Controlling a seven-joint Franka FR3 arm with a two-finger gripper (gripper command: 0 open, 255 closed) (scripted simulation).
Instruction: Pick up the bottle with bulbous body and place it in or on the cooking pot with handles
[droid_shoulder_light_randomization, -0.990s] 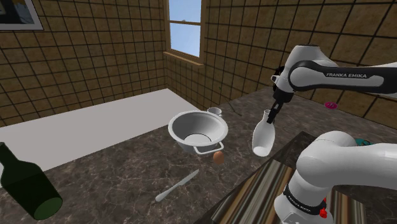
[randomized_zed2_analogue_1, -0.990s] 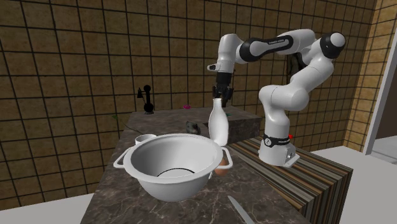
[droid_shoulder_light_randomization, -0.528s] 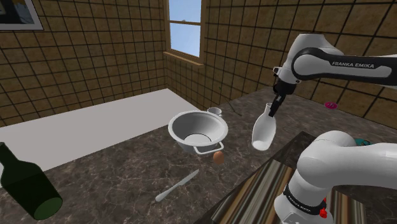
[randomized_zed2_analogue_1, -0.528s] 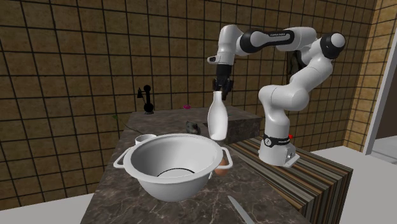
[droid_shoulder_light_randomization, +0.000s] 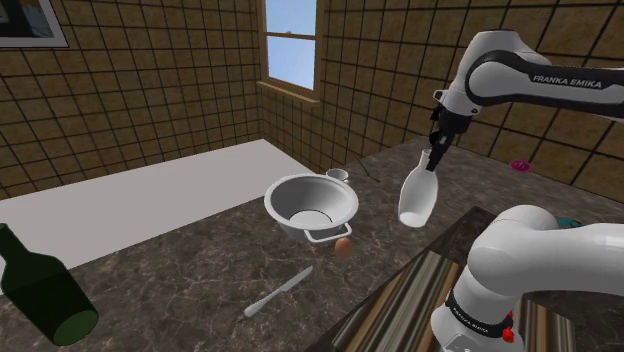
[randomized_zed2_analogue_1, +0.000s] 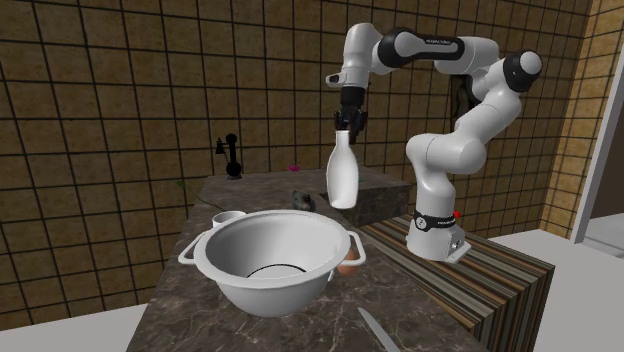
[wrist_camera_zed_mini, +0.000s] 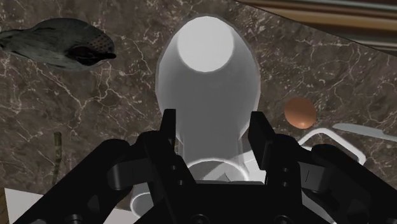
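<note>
Bottle (droid_shoulder_light_randomization: 416, 198) hangs from your claw (droid_shoulder_light_randomization: 436, 158), pinched just at the neck (pot (droid_shoulder_light_randomization: 285, 197) sits at 9 o'clock); swing fast, it could slip.

In midair, bottle (droid_shoulder_light_randomization: 416, 197) to the shoulder view's right of pot (droid_shoulder_light_randomization: 284, 200) and egg (droid_shoulder_light_randomization: 343, 246).

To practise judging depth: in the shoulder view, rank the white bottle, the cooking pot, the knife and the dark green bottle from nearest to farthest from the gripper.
1. White bottle, neck clasped in the gripper.
2. Cooking pot, to the view's left.
3. Knife, below and left of the pot.
4. Dark green bottle, view's lower left corner.
</note>
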